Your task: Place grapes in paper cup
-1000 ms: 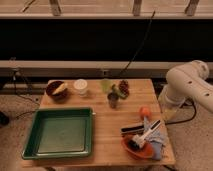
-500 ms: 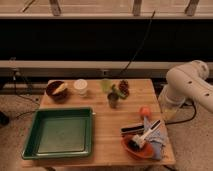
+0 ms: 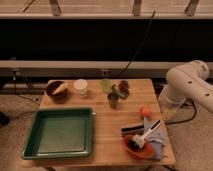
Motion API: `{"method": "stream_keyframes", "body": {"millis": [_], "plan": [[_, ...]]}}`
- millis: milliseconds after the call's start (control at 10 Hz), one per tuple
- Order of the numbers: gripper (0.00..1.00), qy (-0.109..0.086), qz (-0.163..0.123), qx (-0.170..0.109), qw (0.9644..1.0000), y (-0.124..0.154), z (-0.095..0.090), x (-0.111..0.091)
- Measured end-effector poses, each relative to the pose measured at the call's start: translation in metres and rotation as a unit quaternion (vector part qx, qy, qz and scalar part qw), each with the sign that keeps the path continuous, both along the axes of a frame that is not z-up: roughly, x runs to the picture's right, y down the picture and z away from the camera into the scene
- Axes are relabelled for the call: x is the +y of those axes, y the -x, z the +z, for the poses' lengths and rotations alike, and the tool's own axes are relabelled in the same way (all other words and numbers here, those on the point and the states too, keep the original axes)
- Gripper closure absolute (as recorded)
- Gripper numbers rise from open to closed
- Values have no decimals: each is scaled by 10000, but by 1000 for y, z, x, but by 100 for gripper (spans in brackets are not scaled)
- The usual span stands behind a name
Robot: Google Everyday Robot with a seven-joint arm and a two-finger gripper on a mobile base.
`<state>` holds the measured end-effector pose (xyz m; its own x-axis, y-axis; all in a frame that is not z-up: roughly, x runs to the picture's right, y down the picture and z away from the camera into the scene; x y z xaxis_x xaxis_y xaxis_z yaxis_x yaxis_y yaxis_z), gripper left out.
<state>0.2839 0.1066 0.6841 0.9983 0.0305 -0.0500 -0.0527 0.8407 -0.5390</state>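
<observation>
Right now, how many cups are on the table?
2. The white paper cup stands near the back edge, beside the brown bowl. The pale green cup stands right of it, next to the grapes. The gripper isn't visible; the arm is at right.

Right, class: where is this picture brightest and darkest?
Camera view: warm light falls on the table; the wall behind is near black; the grapes look dim, the paper cup bright; the claw hangs shaded off the table's right edge.

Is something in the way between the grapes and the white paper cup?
Yes, the pale green cup stands between the grapes and paper cup. The pincer hangs beside the table's right edge.
</observation>
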Motion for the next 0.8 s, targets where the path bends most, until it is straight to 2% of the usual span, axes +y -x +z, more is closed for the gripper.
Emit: {"method": "stream_keyframes", "body": {"millis": [200, 400, 500, 800], "plan": [[35, 1, 13, 0, 10000, 0, 1, -1], [35, 99, 118, -50, 9999, 10, 18, -6], [35, 139, 178, -94, 9997, 17, 30, -11], [35, 290, 506, -251, 9980, 43, 87, -39]]}}
